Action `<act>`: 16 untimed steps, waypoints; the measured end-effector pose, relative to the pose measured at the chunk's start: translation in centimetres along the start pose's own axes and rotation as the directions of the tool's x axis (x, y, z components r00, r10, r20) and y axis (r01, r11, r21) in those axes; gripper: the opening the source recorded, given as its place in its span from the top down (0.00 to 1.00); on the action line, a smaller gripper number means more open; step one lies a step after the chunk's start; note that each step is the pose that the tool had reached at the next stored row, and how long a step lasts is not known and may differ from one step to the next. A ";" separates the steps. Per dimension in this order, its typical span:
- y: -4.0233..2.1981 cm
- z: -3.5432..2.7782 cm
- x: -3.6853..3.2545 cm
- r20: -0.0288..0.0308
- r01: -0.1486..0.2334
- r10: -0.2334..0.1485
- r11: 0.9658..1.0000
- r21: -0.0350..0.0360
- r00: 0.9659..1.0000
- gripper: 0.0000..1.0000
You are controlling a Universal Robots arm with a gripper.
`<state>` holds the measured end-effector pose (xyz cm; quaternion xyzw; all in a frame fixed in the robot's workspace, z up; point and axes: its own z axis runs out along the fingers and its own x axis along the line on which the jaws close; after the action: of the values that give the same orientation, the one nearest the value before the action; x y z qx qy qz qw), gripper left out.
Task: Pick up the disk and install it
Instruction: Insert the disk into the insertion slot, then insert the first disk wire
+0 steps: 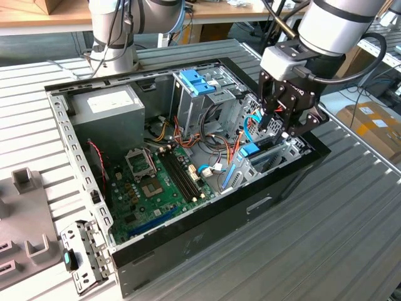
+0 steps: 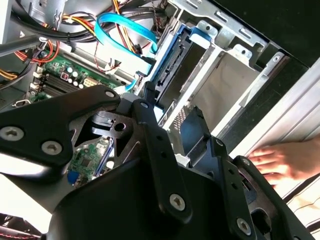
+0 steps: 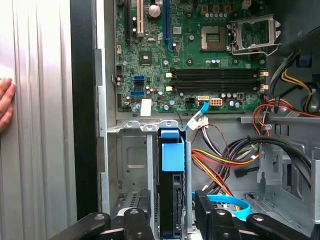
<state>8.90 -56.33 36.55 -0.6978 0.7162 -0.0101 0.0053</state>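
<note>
The disk (image 3: 173, 155) stands on edge in a metal bay slot at the case's front corner, its bright blue carrier tab facing the motherboard. In the second wrist view the disk's (image 2: 172, 60) blue frame and connector edge run up into the bay. My gripper (image 3: 172, 200) straddles the disk's near end, with a black finger (image 3: 142, 210) standing clear of one side and its partner clear of the other. In the exterior view the gripper (image 1: 285, 125) hangs over the bay at the right, and the disk's blue tab (image 1: 249, 149) pokes out below it.
The open case holds a green motherboard (image 1: 160, 182), a grey power supply (image 1: 106, 106) and a tall drive cage with a blue bracket (image 1: 197, 81). Blue cable (image 2: 125, 25) and coloured wires lie beside the bay. A person's hand (image 3: 4, 102) rests on the table outside the case wall.
</note>
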 end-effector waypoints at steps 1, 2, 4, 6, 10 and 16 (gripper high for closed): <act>0.01 0.04 0.00 0.000 0.000 0.000 1.000 0.000 1.000 0.52; 0.01 0.04 0.00 0.000 0.000 0.000 1.000 0.000 1.000 0.52; 0.02 0.08 0.00 0.000 0.000 0.000 1.000 0.000 1.000 0.52; 0.02 0.13 0.00 0.000 0.000 0.000 1.000 0.000 1.000 0.52; 0.02 0.14 0.00 0.000 0.000 0.000 1.000 0.000 1.000 0.52; 0.01 0.11 -0.15 -0.001 0.000 0.000 1.000 0.000 1.000 0.52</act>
<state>8.90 -56.19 36.44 -0.6977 0.7163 -0.0103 0.0051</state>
